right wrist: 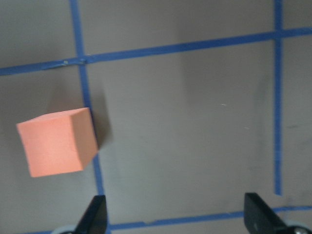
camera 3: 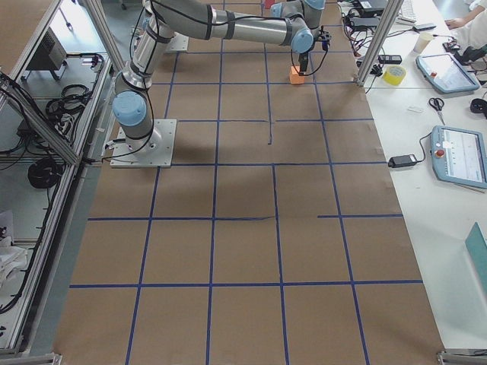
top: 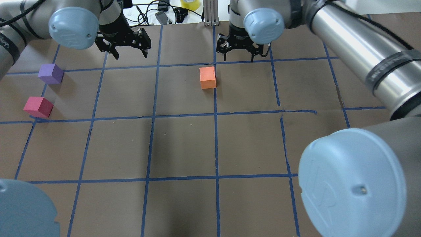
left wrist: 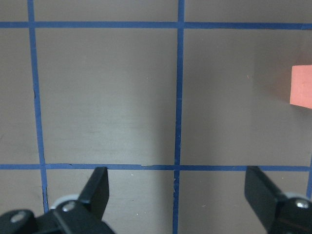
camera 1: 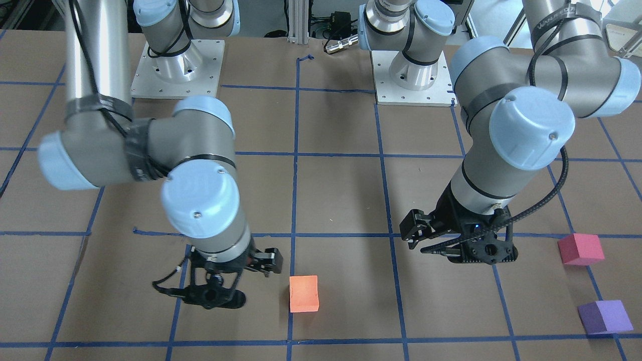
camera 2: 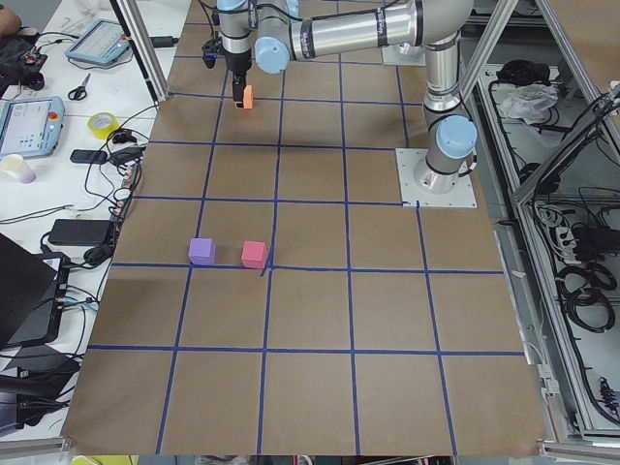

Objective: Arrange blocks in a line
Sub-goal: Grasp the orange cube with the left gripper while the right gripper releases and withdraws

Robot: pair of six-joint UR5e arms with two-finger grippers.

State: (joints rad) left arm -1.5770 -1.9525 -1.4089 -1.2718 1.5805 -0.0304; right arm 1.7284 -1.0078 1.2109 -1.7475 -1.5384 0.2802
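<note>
- The orange block sits on the brown table, far out from the robot. One of its sides rests on a blue tape line.
- The pinkish-red block and the purple block sit on the robot's left side. They are near each other but do not touch. Both are well apart from the orange block.
- The pinkish-red block is right by a spot where two blue lines cross. The purple one is farther out from the robot than the pinkish-red one.
- The right gripper hangs over the table near the orange block and does not touch it. Its two fingers are spread wide and hold nothing. Its wrist view shows the orange block off to one side, not between the fingers.
- The left gripper hangs between the orange block and the other two blocks. Its fingers are spread wide too and hold nothing.
</note>
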